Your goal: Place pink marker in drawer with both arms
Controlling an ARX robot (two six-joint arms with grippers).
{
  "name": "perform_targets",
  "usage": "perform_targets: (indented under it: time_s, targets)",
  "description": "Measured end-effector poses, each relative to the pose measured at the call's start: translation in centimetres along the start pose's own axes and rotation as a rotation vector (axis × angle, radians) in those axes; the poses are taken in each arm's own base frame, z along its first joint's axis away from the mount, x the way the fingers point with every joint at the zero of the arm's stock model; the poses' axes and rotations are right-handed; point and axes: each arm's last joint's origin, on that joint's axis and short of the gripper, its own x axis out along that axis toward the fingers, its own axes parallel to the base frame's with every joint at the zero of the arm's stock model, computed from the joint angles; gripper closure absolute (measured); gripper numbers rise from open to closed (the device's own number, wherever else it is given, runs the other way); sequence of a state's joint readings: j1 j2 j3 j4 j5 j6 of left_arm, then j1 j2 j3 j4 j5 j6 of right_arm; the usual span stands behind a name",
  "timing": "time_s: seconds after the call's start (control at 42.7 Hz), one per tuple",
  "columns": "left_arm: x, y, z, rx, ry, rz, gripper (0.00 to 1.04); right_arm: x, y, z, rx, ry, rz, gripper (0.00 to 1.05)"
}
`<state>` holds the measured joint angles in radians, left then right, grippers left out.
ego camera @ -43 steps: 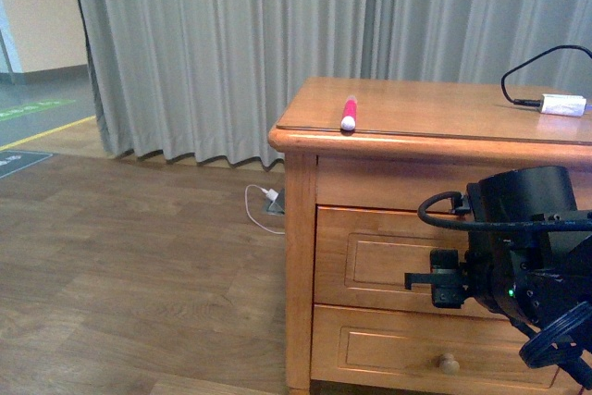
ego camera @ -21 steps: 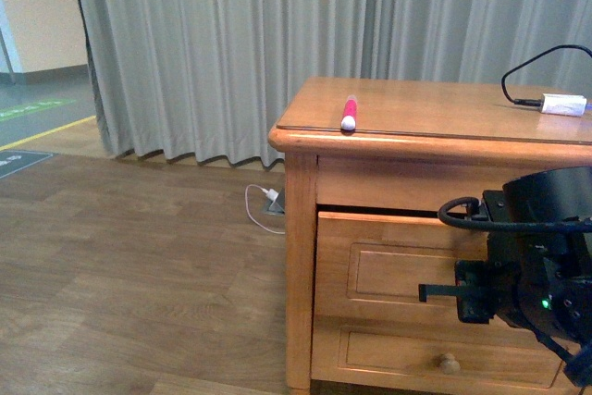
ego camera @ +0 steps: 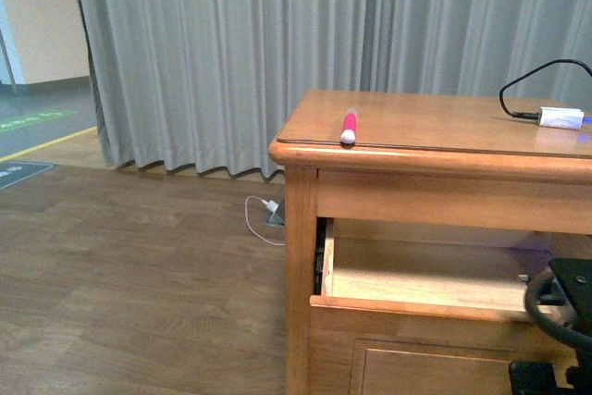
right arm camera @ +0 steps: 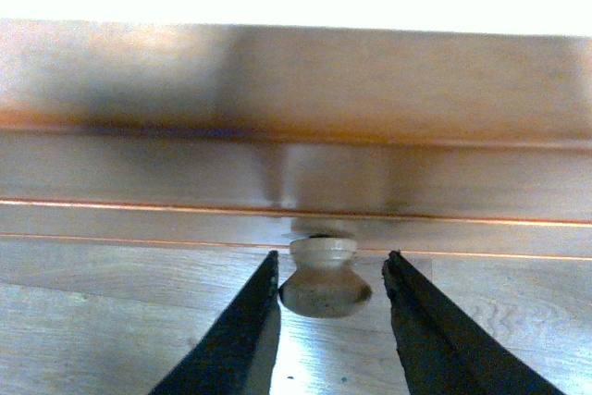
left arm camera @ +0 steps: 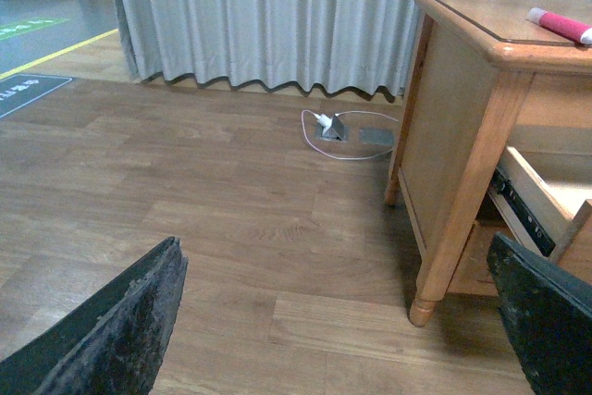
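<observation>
The pink marker (ego camera: 350, 126) lies on the cabinet top near its front left edge, white cap toward me; it also shows in the left wrist view (left arm camera: 560, 26). The top drawer (ego camera: 416, 307) stands pulled out, its inside bare wood. My right gripper (right arm camera: 330, 275) is open, its fingers either side of the drawer's round wooden knob (right arm camera: 325, 279), not squeezing it. Only a bit of the right arm (ego camera: 564, 321) shows at the front view's lower right. My left gripper (left arm camera: 342, 321) is open and empty, low over the floor left of the cabinet.
A white adapter with a black cable (ego camera: 561, 117) lies on the cabinet top at the back right. A white charger and cord (ego camera: 268, 205) lie on the wood floor by the grey curtain (ego camera: 231, 53). The cabinet's front left leg (left arm camera: 424, 307) is near my left gripper.
The top drawer has come out from shut to well open. My right arm has drawn back and down, mostly out of the front view.
</observation>
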<state>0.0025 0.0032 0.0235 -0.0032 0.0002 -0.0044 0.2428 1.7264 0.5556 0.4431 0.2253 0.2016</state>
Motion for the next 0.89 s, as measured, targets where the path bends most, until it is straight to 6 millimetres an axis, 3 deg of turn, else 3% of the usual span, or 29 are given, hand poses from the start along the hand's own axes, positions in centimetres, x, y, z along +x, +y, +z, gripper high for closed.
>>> perform_targets:
  time_s: [0.258,0.422,0.89]
  targets:
    - [0.0,0.0,0.0,0.000,0.000,0.000,0.06,-3.5,-0.4,-0.5,0.054,-0.015,0.022,0.31]
    - [0.0,0.0,0.0,0.000,0.000,0.000,0.06,-6.2,-0.8,0.6,0.099,-0.061,0.045,0.08]
    - [0.0,0.0,0.0,0.000,0.000,0.000,0.06,-15.8,-1.6,3.7,0.128,-0.304,0.076,0.08]
